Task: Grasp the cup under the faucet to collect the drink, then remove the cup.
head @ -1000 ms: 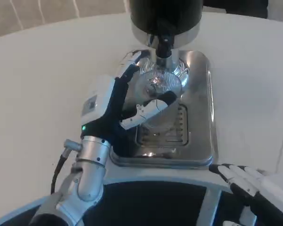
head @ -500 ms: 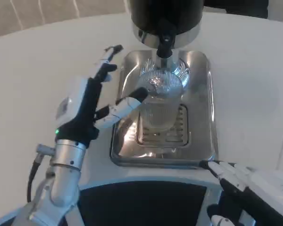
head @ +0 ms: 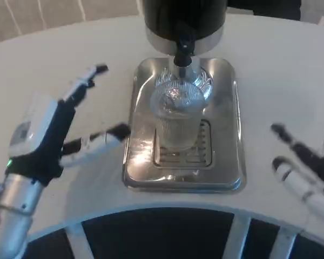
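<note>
While I watch the head view, my left hand [head: 43, 137] hangs over the white table [head: 54, 65], off to the left of the tray, fingers spread wide and holding nothing. Its nearest fingertip appears just beside the tray's left rim; I cannot tell whether it touches. My right hand [head: 302, 170] shows at the right edge, blurred, fingers apart and empty, well clear of the tray.

I count one cup [head: 176, 116]: clear, ribbed plastic, standing upright on the slotted grate [head: 197, 154] in the middle of the single steel drip tray [head: 229, 162]. Neither hand touches it. It sits directly below the one black faucet [head: 183, 51], which juts from the single dispenser [head: 183, 19], black with a chrome band, at the back of the tray. I cannot tell how much liquid is in the cup.
</note>
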### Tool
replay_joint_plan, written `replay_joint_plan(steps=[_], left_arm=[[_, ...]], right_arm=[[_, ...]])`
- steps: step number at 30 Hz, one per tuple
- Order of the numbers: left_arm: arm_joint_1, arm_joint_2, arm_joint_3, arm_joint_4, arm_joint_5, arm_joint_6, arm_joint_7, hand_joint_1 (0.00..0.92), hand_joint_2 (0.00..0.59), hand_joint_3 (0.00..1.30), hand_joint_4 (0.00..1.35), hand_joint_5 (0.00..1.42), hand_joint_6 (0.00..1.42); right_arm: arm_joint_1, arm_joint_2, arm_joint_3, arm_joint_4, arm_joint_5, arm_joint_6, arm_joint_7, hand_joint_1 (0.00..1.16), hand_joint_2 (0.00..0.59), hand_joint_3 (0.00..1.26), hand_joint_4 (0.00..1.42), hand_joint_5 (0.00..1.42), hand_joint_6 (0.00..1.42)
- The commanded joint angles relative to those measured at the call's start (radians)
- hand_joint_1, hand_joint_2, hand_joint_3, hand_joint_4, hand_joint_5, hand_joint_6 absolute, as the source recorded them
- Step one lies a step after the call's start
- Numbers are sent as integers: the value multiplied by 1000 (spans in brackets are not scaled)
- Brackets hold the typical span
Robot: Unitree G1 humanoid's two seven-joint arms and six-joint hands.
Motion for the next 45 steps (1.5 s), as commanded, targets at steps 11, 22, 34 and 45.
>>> replay_joint_plan(steps=[11, 22, 34, 45], left_arm=[[250, 77, 36, -214, 10, 10, -163, 88, 95, 147, 61, 156, 254], [351, 79, 73, -301, 7, 28, -219, 75, 93, 127, 53, 142, 240], [411, 72, 104, -361, 3, 45, -241, 71, 90, 119, 45, 132, 237], [437, 68, 122, -382, -5, 53, -248, 66, 89, 118, 44, 130, 237]], right_arm=[[-275, -131, 137, 137, 249, 307, -231, 9, 580, 0, 0, 0, 1], [-384, -189, 224, 231, 425, 308, -386, 0, 584, 0, 0, 0, 13], [-525, -253, 273, 286, 569, 338, -479, 0, 581, 0, 0, 0, 16], [-609, -286, 301, 322, 660, 338, -539, 0, 580, 0, 0, 0, 16]])
